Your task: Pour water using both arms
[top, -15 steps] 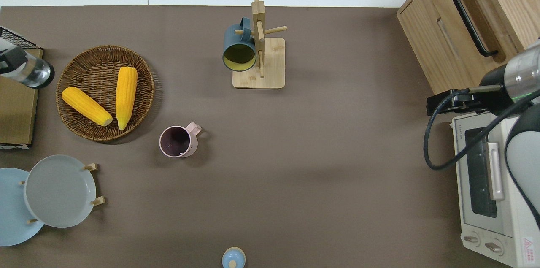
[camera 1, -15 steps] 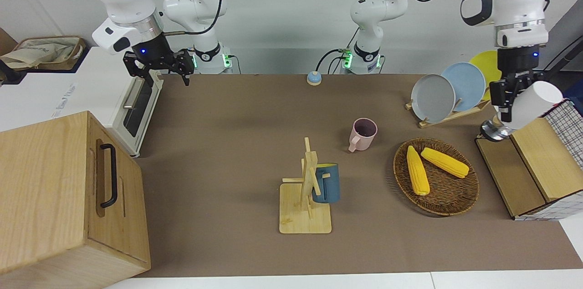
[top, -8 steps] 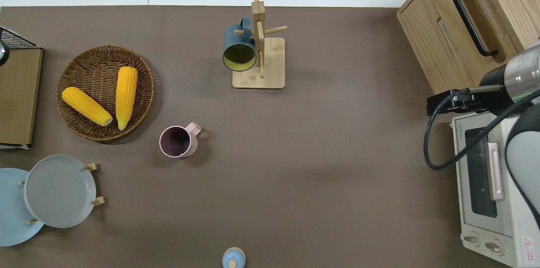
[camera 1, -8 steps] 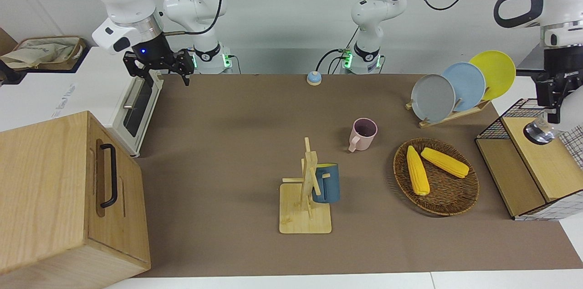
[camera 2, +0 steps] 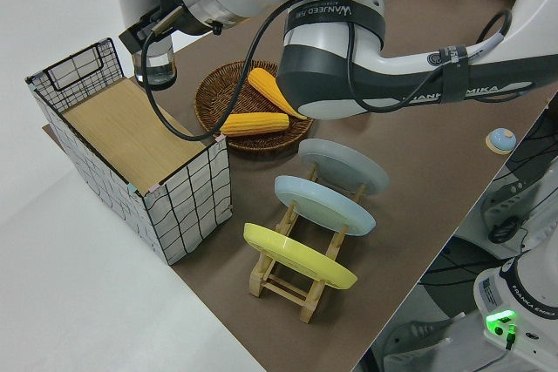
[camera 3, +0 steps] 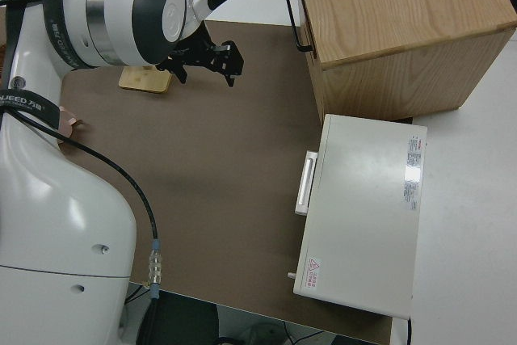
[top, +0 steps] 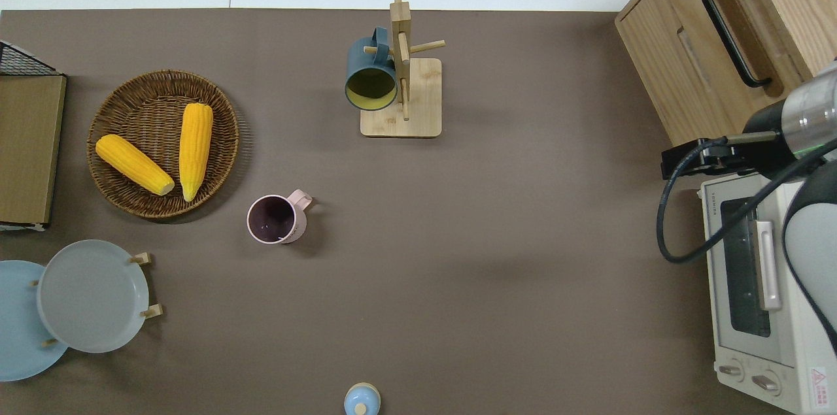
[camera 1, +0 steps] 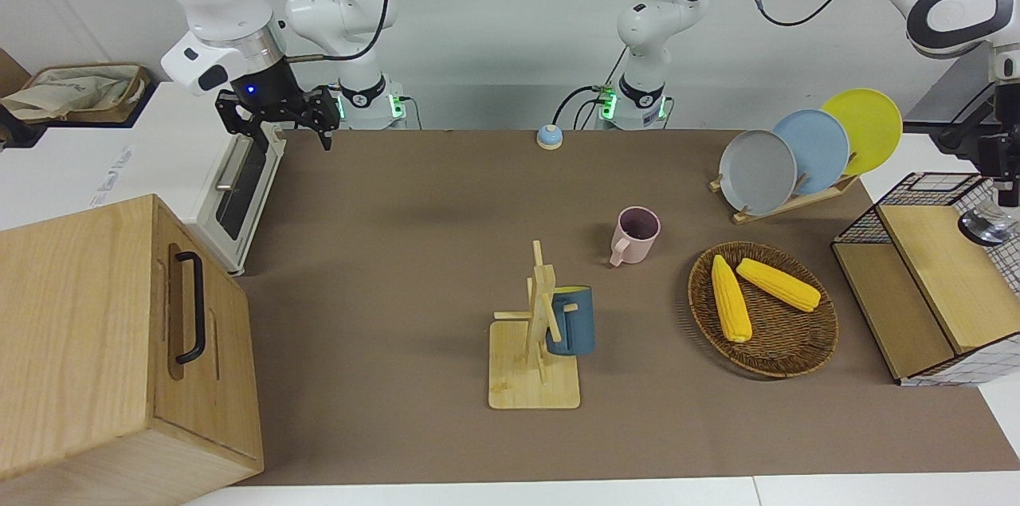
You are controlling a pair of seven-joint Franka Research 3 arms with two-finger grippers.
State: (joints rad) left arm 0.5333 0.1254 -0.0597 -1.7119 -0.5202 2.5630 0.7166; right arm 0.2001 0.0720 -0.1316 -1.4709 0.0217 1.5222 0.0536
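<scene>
My left gripper [camera 2: 150, 32] is shut on a clear bottle [camera 2: 158, 63] with a white cap, held roughly upright over the wooden top of the wire crate [camera 2: 113, 124] at the left arm's end of the table. The front view shows only the bottle's base [camera 1: 986, 225] under the left gripper [camera 1: 1006, 186], at the picture's edge. Whether the bottle holds water I cannot tell. A pink mug [top: 274, 219] stands upright near the table's middle, beside the corn basket. My right gripper [camera 1: 275, 123] is parked, open and holding nothing.
A wicker basket [top: 118, 196] holds two corn cobs. A wooden mug tree [top: 401, 62] carries a blue mug [top: 370, 78]. There is a plate rack [camera 1: 789, 199] with three plates, a toaster oven [top: 758, 291], a wooden cabinet [camera 1: 119, 339] and a small blue bell [camera 1: 548, 136].
The left arm has carried the bottle toward its own end of the table, over the crate and out of the overhead view. The right arm has not moved.
</scene>
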